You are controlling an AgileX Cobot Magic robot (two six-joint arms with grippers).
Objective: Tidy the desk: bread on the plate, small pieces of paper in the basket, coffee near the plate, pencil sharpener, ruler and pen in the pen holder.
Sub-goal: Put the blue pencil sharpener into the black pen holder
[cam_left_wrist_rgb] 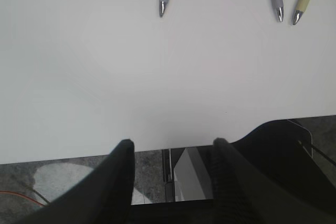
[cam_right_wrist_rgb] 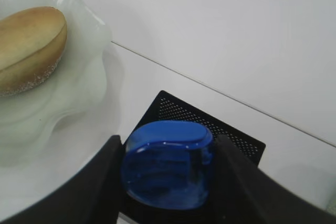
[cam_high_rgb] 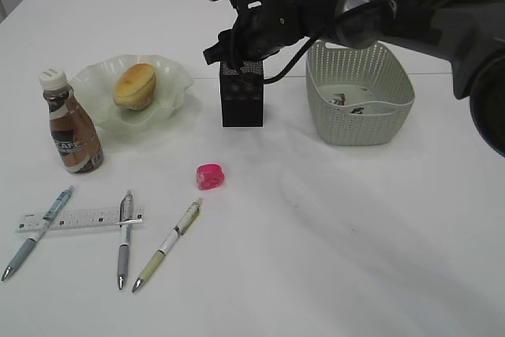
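Note:
My right gripper (cam_right_wrist_rgb: 168,141) is shut on a blue pencil sharpener (cam_right_wrist_rgb: 167,163), held just above the mouth of the black mesh pen holder (cam_right_wrist_rgb: 210,124) (cam_high_rgb: 242,94). A pink pencil sharpener (cam_high_rgb: 210,176) lies on the desk (cam_high_rgb: 331,226). The ruler (cam_high_rgb: 79,219) lies at the front left under two of the three pens (cam_high_rgb: 36,233) (cam_high_rgb: 125,238) (cam_high_rgb: 167,245). The bread (cam_high_rgb: 135,86) (cam_right_wrist_rgb: 29,45) rests on the plate (cam_high_rgb: 170,100), with the coffee (cam_high_rgb: 71,124) beside it. The small pieces of paper (cam_high_rgb: 349,105) lie in the basket (cam_high_rgb: 359,128). My left gripper (cam_left_wrist_rgb: 172,142) hangs open and empty over the desk's front edge.
The right arm (cam_high_rgb: 410,17) stretches across the back of the desk from the right, passing over the basket. In the left wrist view three pen tips (cam_left_wrist_rgb: 163,8) (cam_left_wrist_rgb: 280,14) (cam_left_wrist_rgb: 296,18) point toward the desk's near edge.

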